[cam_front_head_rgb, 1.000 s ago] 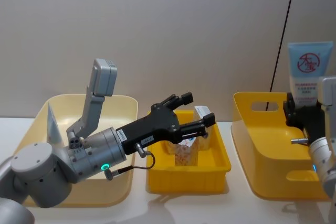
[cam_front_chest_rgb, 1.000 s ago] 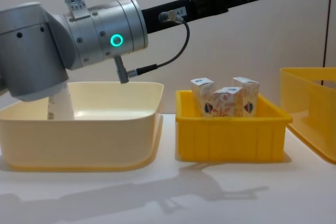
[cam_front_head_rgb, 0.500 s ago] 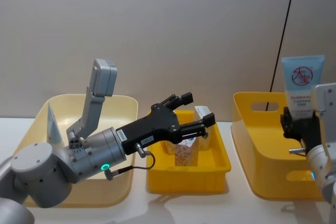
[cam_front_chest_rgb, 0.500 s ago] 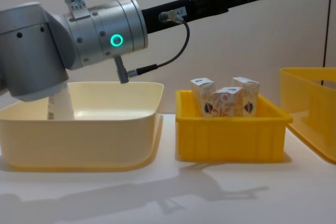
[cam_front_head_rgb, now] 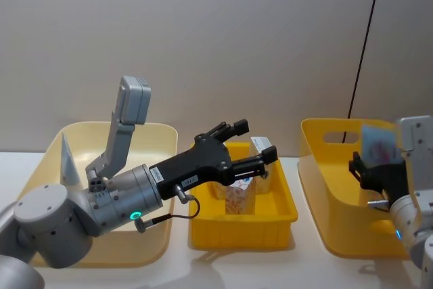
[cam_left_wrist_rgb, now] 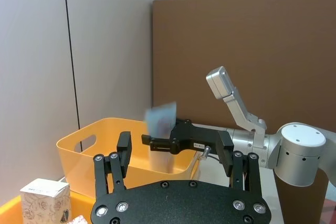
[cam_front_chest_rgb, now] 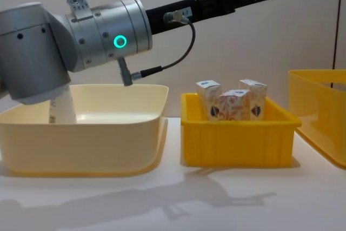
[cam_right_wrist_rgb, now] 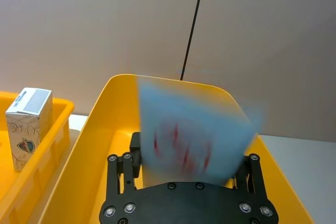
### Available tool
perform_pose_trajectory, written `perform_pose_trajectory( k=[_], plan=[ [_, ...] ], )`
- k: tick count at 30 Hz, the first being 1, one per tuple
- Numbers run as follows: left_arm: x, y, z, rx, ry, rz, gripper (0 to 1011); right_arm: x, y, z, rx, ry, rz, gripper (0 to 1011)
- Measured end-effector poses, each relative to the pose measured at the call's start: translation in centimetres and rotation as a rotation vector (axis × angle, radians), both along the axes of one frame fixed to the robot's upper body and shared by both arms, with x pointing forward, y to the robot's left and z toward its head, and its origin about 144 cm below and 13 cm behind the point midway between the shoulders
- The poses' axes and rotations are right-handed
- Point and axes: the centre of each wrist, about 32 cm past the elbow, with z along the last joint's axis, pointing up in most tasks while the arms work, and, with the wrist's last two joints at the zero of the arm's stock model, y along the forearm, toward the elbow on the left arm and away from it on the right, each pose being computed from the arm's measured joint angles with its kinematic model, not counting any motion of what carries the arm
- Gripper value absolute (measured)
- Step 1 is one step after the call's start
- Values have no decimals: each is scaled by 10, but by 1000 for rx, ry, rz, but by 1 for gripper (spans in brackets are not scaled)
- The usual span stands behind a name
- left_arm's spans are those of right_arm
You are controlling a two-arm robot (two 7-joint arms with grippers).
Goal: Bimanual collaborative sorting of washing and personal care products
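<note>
- The pale-blue tube (cam_front_head_rgb: 379, 141) no longer stands tall above the deep yellow bin (cam_front_head_rgb: 325, 187). It is now down at the bin's rim and smeared with motion.
- The right gripper (cam_right_wrist_rgb: 191, 153), over that bin, shows sharp while the tube between its spread fingers blurs. I judge it has let go and the tube is dropping into the bin.
- The left gripper (cam_front_head_rgb: 254, 141) is unmoved, spread and empty, over the cartons (cam_front_chest_rgb: 235, 105) in the yellow tray (cam_front_chest_rgb: 238, 142) just left of the bin.
- This tube looks as good as sorted, which would free the right arm for the next item.
</note>
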Motion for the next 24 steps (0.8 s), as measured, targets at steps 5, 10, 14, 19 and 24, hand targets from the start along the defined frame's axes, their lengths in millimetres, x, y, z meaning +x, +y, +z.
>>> perform_pose_trajectory(
  k=[5, 10, 14, 19, 24],
  plan=[
    [0, 0, 0, 0, 0, 0, 1003, 0, 1, -1, 6, 10, 0, 985],
    [0, 0, 0, 0, 0, 0, 1003, 1, 1, -3, 11, 17, 2, 1001],
    [0, 0, 0, 0, 0, 0, 1004, 1, 1, -3, 13, 21, 2, 1001],
    [0, 0, 0, 0, 0, 0, 1003, 1, 1, -4, 15, 24, 2, 1001],
    [0, 0, 0, 0, 0, 0, 1003, 1, 1, -4, 17, 24, 3, 1001]
  ],
)
